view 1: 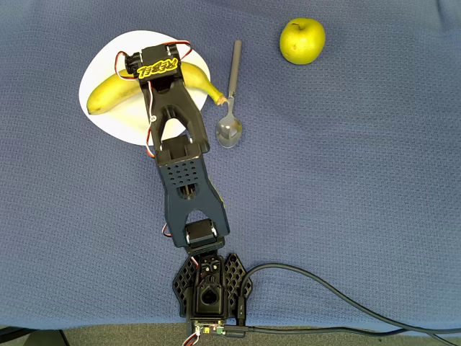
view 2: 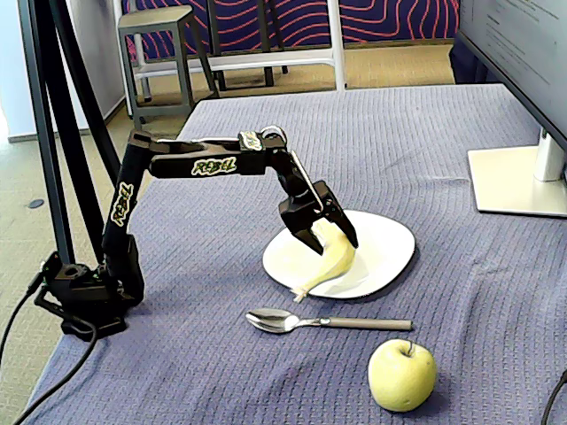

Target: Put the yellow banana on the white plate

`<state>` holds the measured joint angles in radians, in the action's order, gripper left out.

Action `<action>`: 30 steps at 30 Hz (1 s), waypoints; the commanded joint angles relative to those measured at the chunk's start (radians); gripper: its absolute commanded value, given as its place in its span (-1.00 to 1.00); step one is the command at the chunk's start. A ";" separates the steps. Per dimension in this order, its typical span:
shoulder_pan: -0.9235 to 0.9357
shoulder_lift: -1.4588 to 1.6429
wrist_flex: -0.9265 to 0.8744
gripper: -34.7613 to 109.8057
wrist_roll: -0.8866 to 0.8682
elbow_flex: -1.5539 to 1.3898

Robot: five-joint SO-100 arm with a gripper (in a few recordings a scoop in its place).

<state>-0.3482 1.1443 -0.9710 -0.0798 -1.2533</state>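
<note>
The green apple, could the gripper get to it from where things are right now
Probably not right away: the gripper straddles the banana on the plate, and the spoon lies between plate and apple. Nothing covers the apple, though.

Blue textured tablecloth (view 1: 346, 180). White plate (view 1: 108, 65), upper left. Yellow banana (view 1: 108, 92) lying across the plate, its stem end (view 1: 216, 95) past the plate's right rim. Black arm reaching from the bottom edge, its gripper (view 1: 155, 68) over the banana's middle. Metal spoon (view 1: 231, 108) just right of the plate. Green-yellow apple (view 1: 302, 41) further right.
</note>
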 commanded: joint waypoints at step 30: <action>0.009 0.075 -0.210 -0.22 -0.183 0.064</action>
<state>-0.3513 1.1443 -1.1505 -0.2516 -1.2441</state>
